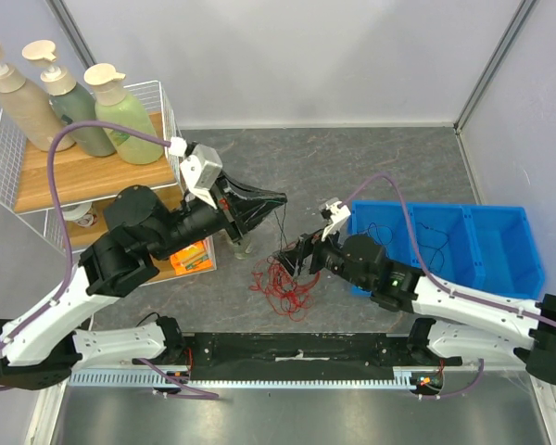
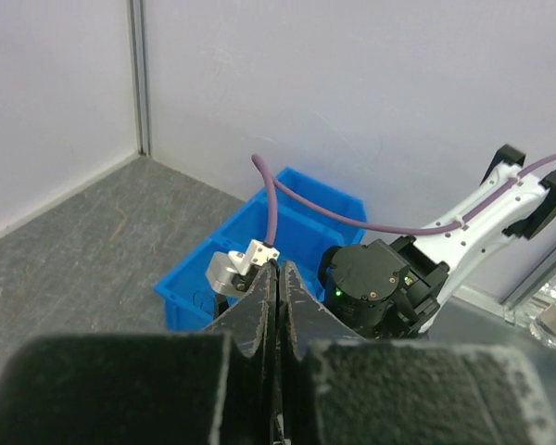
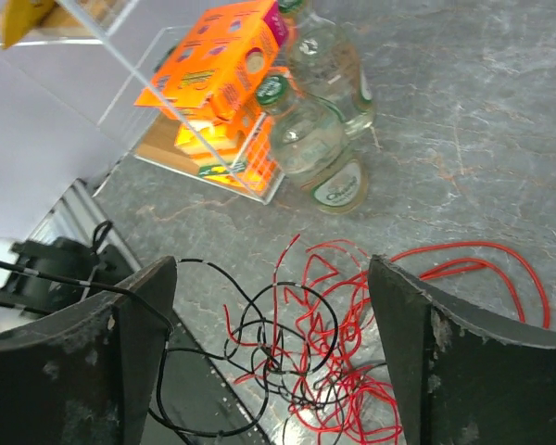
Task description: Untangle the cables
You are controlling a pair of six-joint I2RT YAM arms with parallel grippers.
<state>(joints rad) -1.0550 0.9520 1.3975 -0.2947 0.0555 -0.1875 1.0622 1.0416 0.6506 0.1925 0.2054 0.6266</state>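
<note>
The cables [image 1: 283, 283] lie as a loose tangle of red and black wires on the grey table in front of the arm bases. In the right wrist view the cables [image 3: 306, 343] sit right under my right gripper [image 3: 273, 362], which is open wide and straddles them; a black strand crosses its left finger [image 3: 120, 352]. In the top view the right gripper [image 1: 295, 256] hovers at the tangle's upper edge. My left gripper [image 1: 280, 198] is shut and raised above the tangle, and a thin black strand hangs from its tip down to the pile. In the left wrist view the left gripper [image 2: 280, 273] has its jaws pressed together.
A blue three-compartment bin [image 1: 500, 243] stands at the right, with thin black wires in its left compartments. A wire shelf [image 1: 37, 176] with three pump bottles stands at the left. Orange boxes [image 3: 224, 69] and two glass bottles [image 3: 320, 139] stand just beyond the tangle.
</note>
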